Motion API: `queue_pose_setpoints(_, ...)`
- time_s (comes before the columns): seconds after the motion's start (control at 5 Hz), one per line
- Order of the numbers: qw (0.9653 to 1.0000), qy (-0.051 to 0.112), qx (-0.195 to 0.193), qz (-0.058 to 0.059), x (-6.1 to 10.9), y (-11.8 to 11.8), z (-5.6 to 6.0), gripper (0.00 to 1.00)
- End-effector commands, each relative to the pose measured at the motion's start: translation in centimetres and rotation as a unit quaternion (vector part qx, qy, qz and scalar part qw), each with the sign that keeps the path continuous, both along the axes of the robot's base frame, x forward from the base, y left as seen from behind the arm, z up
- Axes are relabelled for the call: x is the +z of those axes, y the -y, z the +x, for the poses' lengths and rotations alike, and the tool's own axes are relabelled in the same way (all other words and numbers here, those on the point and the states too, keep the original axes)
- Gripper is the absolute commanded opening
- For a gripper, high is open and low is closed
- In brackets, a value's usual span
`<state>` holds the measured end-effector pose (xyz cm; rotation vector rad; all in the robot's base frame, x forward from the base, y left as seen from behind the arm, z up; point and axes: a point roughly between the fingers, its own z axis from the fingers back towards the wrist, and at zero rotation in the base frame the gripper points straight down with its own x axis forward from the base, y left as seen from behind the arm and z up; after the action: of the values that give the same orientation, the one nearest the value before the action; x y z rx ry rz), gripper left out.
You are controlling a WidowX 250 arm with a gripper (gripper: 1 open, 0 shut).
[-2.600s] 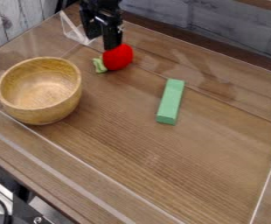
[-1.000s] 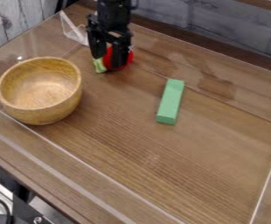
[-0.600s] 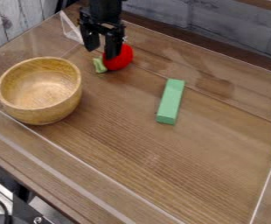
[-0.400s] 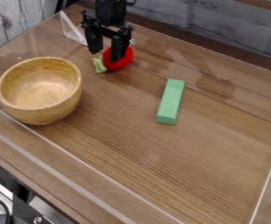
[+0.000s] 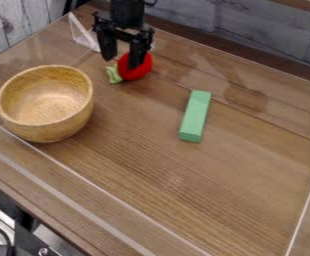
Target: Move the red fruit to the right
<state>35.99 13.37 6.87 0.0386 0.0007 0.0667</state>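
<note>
The red fruit [image 5: 136,68] is a small red toy with a green leafy end [image 5: 114,73]. It lies on the wooden table at the back, right of the wooden bowl [image 5: 43,101]. My black gripper [image 5: 126,52] hangs directly over it. The jaws are spread, with one finger in front of the fruit and the other to its left. The fingers [image 5: 106,45] hide the fruit's upper part. I cannot tell whether the pads touch it.
A green rectangular block [image 5: 195,115] lies right of centre. A clear plastic wall [image 5: 158,232] runs around the table's edge. Grey planks stand behind the table.
The gripper dropped low over the fruit a second ago and has since risen slightly with its jaws spread. The fruit sits at about the same spot.
</note>
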Motion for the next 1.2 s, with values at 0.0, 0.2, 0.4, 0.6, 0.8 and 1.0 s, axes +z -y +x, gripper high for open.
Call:
queue_pose_setpoints(0.0,0.9993,0.033,-0.007,0.016,3.8,0.5,1.0,0.0)
queue_pose_setpoints(0.2,0.9994,0.026,0.01,0.018,3.0,0.9,1.0,0.0)
queue_pose_setpoints(0.4,0.9992,0.017,0.028,0.022,2.0,1.2,1.1,1.0)
queue_pose_setpoints(0.6,0.9988,0.005,0.04,0.027,0.1,1.0,1.2,1.0)
queue_pose_setpoints(0.8,0.9981,-0.005,0.052,0.031,-1.5,0.9,1.3,1.0)
queue_pose_setpoints(1.0,0.9977,-0.005,0.061,0.03,-1.0,0.9,0.6,0.0)
